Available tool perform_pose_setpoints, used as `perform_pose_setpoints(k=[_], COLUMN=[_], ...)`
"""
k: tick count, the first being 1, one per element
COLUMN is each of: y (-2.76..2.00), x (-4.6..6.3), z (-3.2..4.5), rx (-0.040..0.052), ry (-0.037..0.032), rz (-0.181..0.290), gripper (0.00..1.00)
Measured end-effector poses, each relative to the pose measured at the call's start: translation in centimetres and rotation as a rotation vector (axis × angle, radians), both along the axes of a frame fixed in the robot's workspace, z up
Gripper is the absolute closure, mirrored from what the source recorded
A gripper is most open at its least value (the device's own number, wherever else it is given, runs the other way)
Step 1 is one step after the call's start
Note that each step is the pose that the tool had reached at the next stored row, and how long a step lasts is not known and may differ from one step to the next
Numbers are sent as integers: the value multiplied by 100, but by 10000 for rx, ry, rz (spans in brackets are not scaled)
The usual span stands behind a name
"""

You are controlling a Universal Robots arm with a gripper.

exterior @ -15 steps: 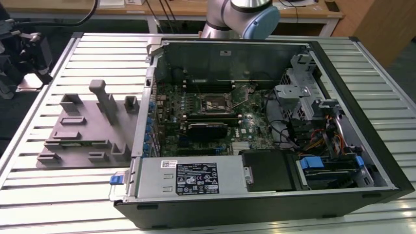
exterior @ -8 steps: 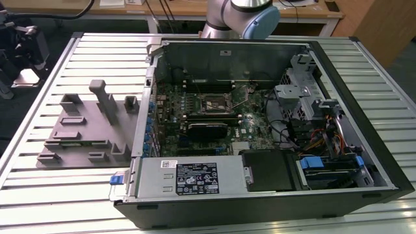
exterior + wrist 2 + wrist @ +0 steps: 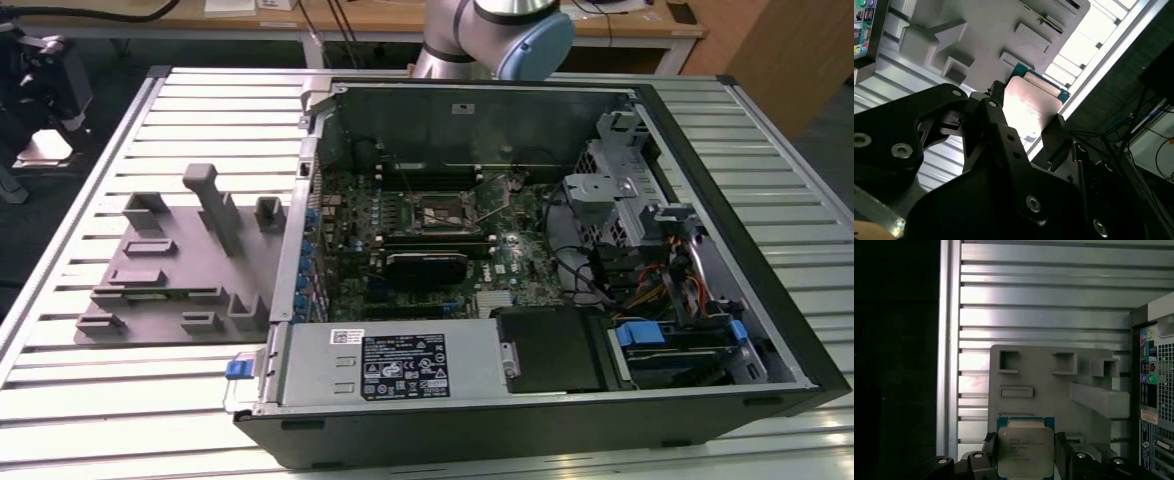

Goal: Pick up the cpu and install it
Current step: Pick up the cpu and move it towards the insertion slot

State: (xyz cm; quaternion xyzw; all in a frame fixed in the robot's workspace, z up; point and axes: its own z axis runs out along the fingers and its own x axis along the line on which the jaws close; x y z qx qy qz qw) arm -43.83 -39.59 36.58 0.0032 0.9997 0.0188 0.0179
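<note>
In the exterior view an open computer case (image 3: 534, 250) lies on the slatted worktop (image 3: 134, 420), a black-framed socket (image 3: 447, 212) on its board and a grey tray (image 3: 174, 270) beside it, toward the edge at the exterior view's left. In the second wrist view the pincer (image 3: 1026, 117) pinches the cpu (image 3: 1029, 100) by two opposite edges. In the first wrist view the cpu, lid facing the camera, sits between the fingers (image 3: 1061, 450) over the grey tray.

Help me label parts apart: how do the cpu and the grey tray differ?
The cpu is a shiny, flat, metal-lidded square; the grey tray is matte, with raised blocks and pockets. The cpu is held in the gripper; the grey tray lies on the slatted table. Both are outside the computer case.
</note>
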Motion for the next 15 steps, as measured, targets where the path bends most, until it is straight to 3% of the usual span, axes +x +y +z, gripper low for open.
perform_pose_setpoints(k=[15], y=[2], x=[0], z=[246], rx=[-3], ry=[-13], rz=[0], gripper=[46])
